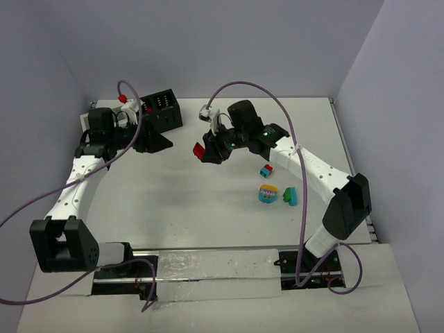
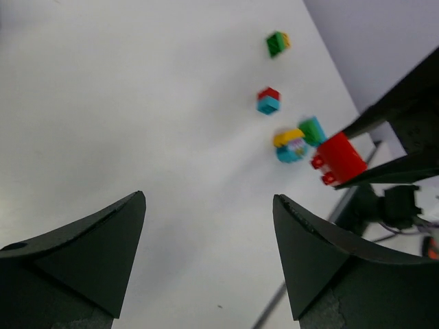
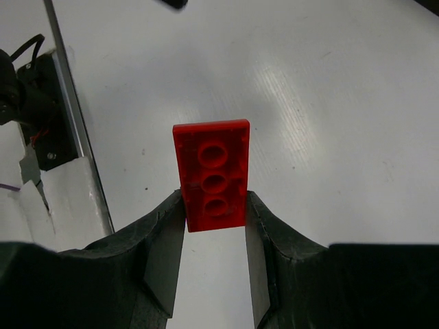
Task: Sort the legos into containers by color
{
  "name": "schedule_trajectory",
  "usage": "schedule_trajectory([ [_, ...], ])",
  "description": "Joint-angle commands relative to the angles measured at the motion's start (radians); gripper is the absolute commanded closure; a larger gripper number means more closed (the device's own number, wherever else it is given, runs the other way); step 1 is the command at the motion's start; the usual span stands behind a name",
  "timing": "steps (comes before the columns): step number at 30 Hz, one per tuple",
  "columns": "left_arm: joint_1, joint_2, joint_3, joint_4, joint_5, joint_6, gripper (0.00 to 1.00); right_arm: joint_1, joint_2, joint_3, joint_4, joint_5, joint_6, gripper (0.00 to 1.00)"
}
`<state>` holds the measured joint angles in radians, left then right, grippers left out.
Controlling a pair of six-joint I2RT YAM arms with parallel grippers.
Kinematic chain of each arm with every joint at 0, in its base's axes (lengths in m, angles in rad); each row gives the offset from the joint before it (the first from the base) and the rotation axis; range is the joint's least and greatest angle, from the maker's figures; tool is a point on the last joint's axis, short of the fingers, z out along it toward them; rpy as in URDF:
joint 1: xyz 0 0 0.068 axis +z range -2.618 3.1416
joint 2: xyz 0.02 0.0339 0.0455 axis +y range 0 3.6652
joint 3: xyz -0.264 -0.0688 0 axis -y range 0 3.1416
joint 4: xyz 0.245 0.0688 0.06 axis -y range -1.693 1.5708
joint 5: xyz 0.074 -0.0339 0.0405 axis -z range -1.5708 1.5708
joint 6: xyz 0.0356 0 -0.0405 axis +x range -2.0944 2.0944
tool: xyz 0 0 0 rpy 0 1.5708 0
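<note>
since the right gripper (image 3: 215,212) is clamped on the red lego (image 3: 211,174) above mid tabletop (image 1: 173,201), carry it level to the left gripper (image 2: 209,240) for a handover, as that gripper stands apart, empty

Black container (image 1: 161,109) — half hidden behind arm

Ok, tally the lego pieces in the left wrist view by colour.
red brick: 1
red-and-cyan piece: 1
cyan-and-yellow rounded piece: 1
teal-green piece: 1
green-and-yellow piece: 1
Total: 5
</note>
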<state>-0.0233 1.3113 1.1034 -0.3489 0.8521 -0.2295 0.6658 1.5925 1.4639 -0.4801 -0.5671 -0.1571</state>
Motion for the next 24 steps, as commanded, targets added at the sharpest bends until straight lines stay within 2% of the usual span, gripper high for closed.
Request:
schedule_trajectory([
  [1,-0.049,-0.067,-0.048,0.095,0.132,-0.12,0.15,0.032,-0.022,0.047,0.044,-0.018,0.016,1.0],
  [4,-0.08,-0.078,-0.065,0.124,0.134,-0.138,0.15,0.044,-0.013,0.059,0.041,-0.026,0.018,1.0],
  [7,-0.101,-0.091,-0.095,0.185,0.202,-0.181,0.15,0.054,-0.003,0.064,0.03,-0.041,0.012,1.0],
  [20,-0.135,-0.133,-0.213,0.538,0.305,-0.367,0.17,0.055,0.044,0.097,-0.01,-0.289,0.042,1.0],
  [24,-0.147,-0.135,-0.223,0.581,0.327,-0.385,0.2,0.053,0.059,0.111,-0.012,-0.321,0.057,1.0],
])
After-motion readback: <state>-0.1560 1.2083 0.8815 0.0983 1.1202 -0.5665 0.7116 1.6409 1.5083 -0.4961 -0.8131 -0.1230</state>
